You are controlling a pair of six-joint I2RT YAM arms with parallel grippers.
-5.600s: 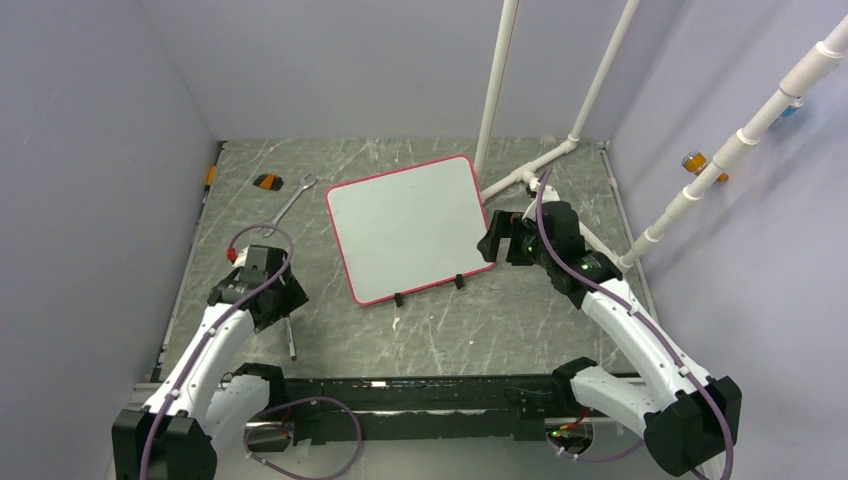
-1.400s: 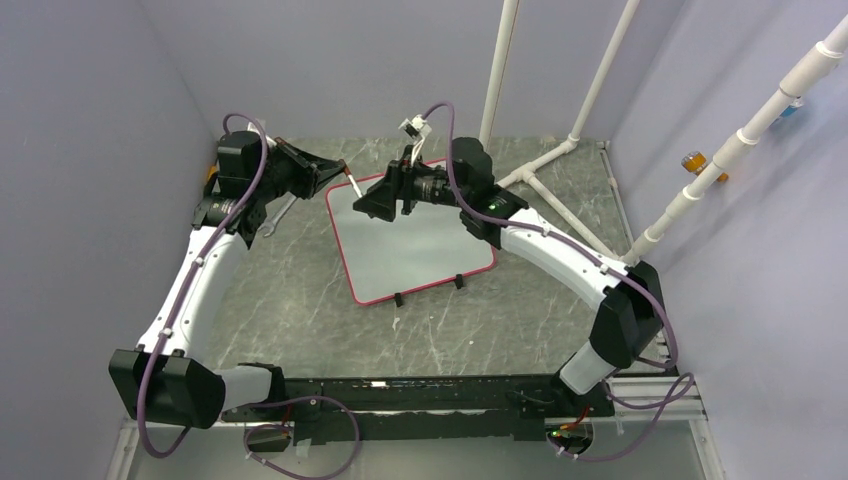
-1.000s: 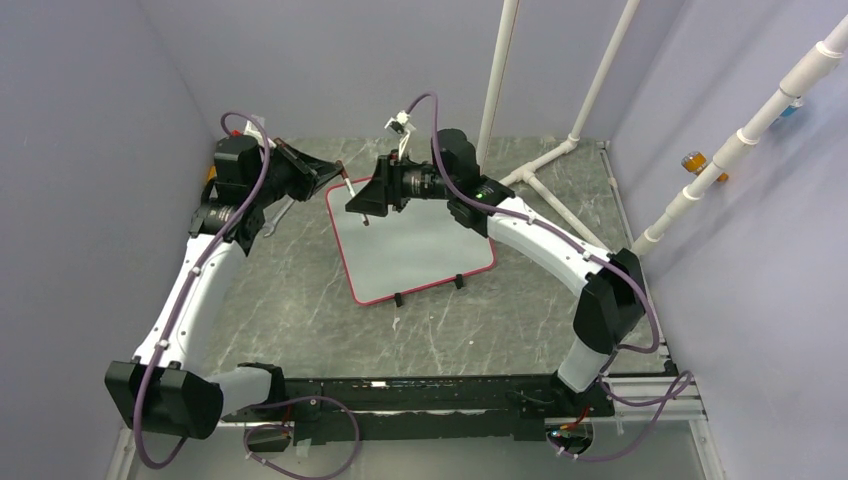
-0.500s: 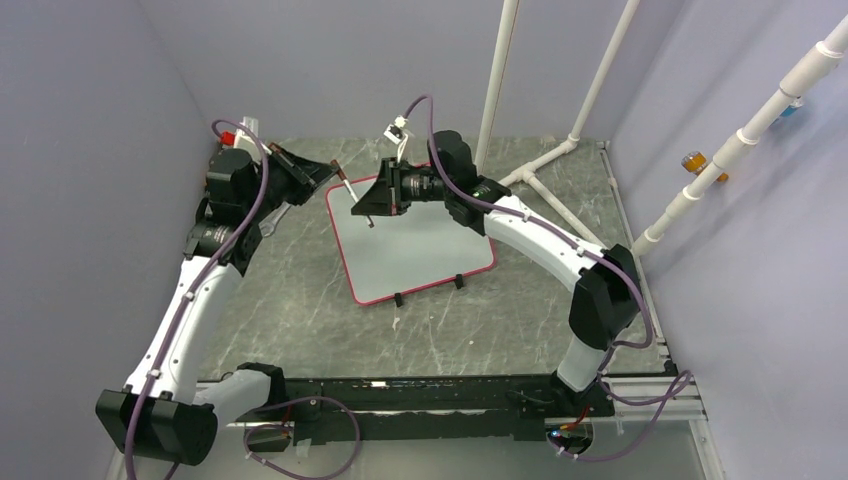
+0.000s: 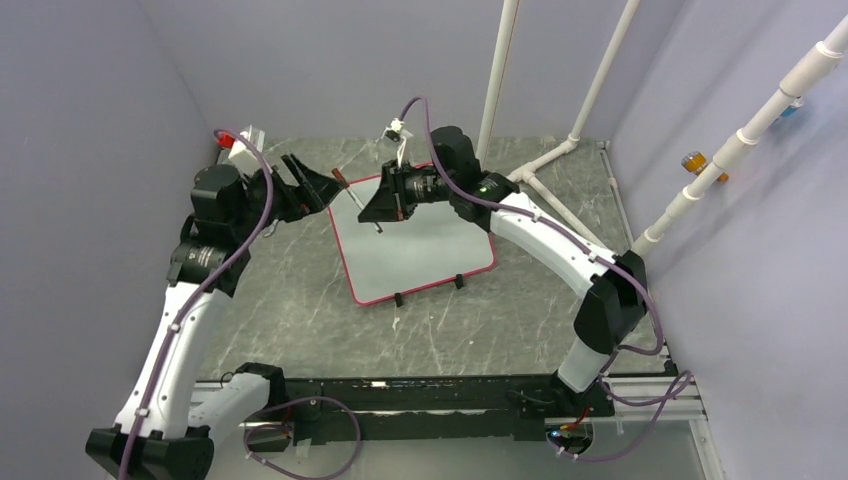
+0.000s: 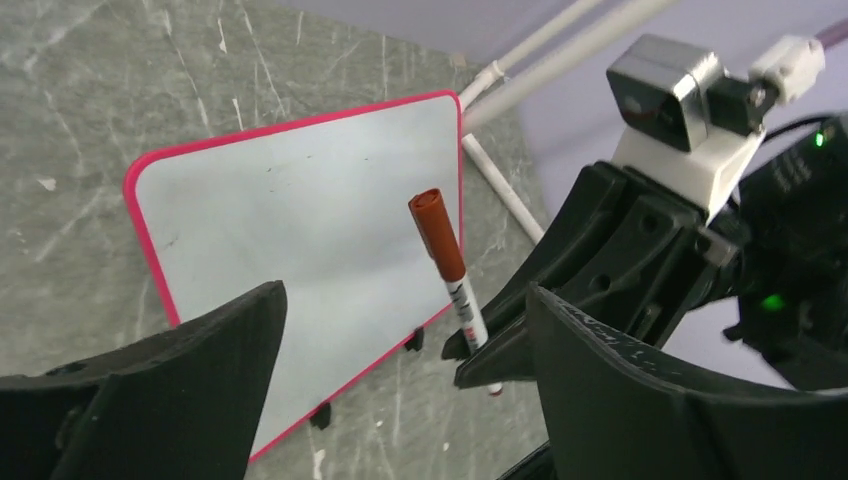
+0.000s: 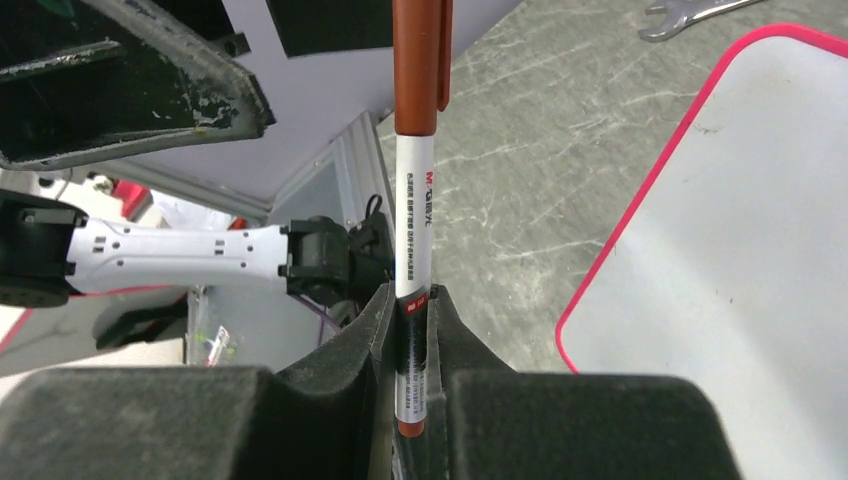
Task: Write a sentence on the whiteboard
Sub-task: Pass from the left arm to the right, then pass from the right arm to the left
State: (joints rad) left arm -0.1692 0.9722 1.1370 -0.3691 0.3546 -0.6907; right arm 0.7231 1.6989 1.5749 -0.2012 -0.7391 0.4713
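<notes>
Grey marbled tabletop is carrying the job, and over its far left the left gripper (image 5: 322, 187) is hanging with jaws spread wide, its tips just beside the red-brown cap (image 7: 418, 60) of the marker (image 5: 356, 201). To the right, the right gripper (image 5: 372, 212) is pinching the marker's white barrel near its tail, above the whiteboard (image 5: 420, 250). That board is lying flat mid-table, showing no sentence, so I judge the task is barely beginning: uncapping and all the writing are waiting.

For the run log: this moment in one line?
left gripper open near cap | right gripper shut on marker | cap on | whiteboard unwritten
</notes>
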